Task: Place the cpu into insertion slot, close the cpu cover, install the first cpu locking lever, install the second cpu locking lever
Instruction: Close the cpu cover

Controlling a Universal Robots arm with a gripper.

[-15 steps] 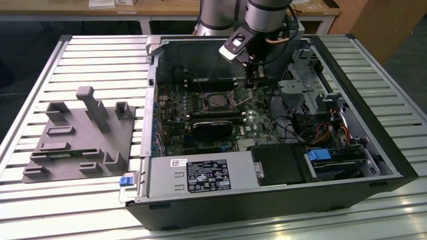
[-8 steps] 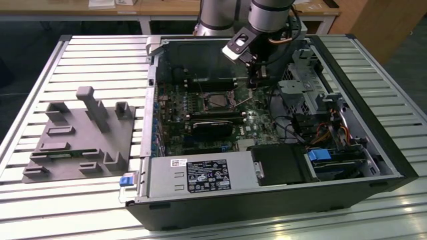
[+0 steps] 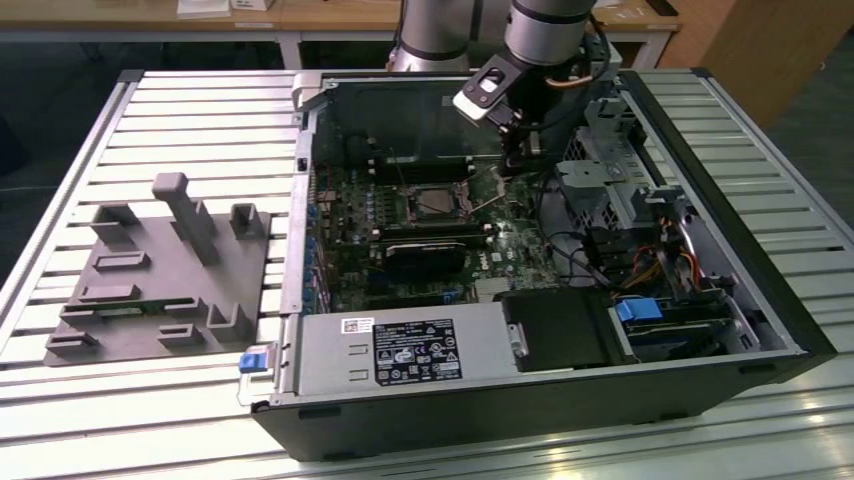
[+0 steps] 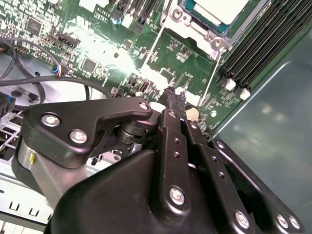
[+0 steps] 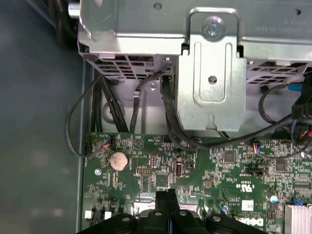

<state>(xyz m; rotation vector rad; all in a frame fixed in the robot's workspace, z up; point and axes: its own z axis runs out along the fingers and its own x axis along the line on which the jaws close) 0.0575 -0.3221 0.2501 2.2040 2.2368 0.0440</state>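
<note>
In the second wrist view the cpu [image 4: 217, 9] seemingly sits in the insertion slot [image 4: 197, 30]; the gripper [image 4: 173, 95] fingers are pressed together, empty.

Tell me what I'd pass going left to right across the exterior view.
Grey plastic block with upright pegs → small blue tab on the computer case's corner → square silver-rimmed insertion slot on the green motherboard → black claw → blue plastic tab by the drive bays.

Silver-grey cylindrical arm [image 3: 547, 30] with dark joint bands; small white-faced box [image 3: 481, 93] at the wrist. Matte black gripper [image 4: 173, 100]: flat linked bars, rounded housings, silver screws [image 4: 176, 195] throughout.
</note>
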